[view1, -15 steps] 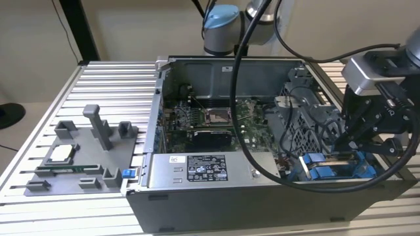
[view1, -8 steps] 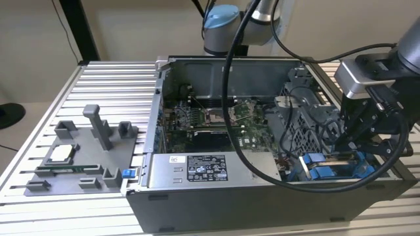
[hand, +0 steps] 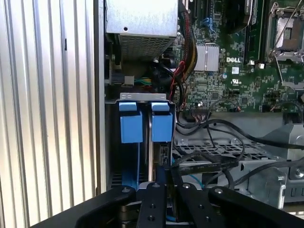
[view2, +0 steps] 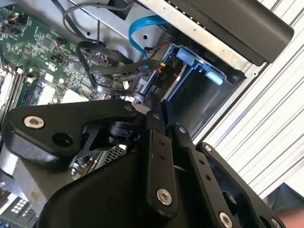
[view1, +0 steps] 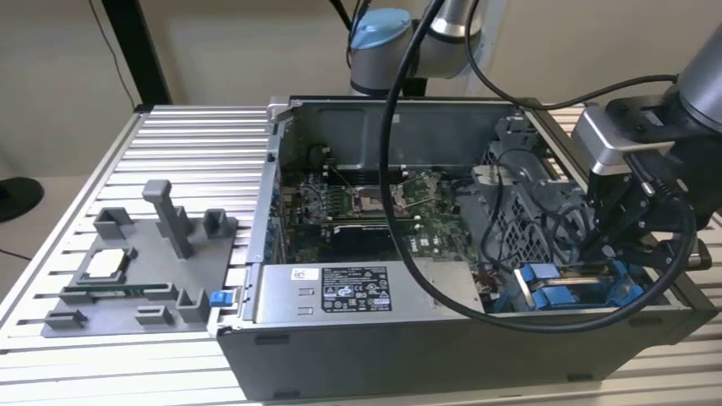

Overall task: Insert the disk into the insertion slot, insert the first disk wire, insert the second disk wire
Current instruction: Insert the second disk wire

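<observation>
Though its label is out of sight, the disk (hand: 160,124) looks, by its blue bracket tabs, to sit already inside the slot (hand: 142,97). That's a judgement, since the first wrist view gives just two blue tabs side by side under the slot's grey metal lip. In the exterior view the slot is in the case corner at the exterior view's right, next to the side wall. The slot's long axis runs from the tabs straight toward the gripper (hand: 167,173), so the gripper is in line w/ the bay, at the end away from the PSU box (hand: 142,19), and about level with the case's top rim. The gripper is closed, but can't tell if it's clamped on sth; its tip is buried among wiring. A black cable (hand: 204,165) crosses just beside it, and in the second wrist view a blue wire (view2: 142,23) loops down toward the bay's blue parts; whether either is plugged in isn't clear. Further out, the mainboard (hand: 223,80) lies on the far side of the cables from the case wall, and the slatted table (hand: 47,118) runs along outside the case. So the disk step seems done and the wire work is in hand, as far as can be judged.
</observation>
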{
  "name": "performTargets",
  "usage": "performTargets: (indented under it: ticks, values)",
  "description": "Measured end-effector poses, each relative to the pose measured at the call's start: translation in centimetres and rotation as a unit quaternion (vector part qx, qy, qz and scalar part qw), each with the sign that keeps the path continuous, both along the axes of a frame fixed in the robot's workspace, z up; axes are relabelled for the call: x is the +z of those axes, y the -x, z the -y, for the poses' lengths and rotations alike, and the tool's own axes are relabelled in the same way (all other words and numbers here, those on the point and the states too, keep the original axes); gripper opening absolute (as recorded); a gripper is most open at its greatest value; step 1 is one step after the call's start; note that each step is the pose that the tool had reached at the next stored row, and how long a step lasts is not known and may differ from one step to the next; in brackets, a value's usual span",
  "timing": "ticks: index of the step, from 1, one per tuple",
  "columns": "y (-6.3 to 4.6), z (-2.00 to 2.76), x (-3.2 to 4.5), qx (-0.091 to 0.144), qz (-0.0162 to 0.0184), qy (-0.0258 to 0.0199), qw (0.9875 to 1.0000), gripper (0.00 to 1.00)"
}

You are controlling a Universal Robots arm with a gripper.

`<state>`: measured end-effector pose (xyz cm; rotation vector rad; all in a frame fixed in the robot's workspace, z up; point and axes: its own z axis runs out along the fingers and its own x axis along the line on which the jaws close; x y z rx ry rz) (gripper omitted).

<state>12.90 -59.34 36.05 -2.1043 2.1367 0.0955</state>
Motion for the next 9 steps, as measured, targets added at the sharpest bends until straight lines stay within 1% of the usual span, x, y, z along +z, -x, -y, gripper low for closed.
performTargets:
  ticks: [4,9]
  values:
    - [0.0,-0.01,-0.11,0.0,0.0,-0.0001,1.0,0.0]
    - [-0.01,0.0,-0.48,0.0,0.0003,0.0,1.0,0.0]
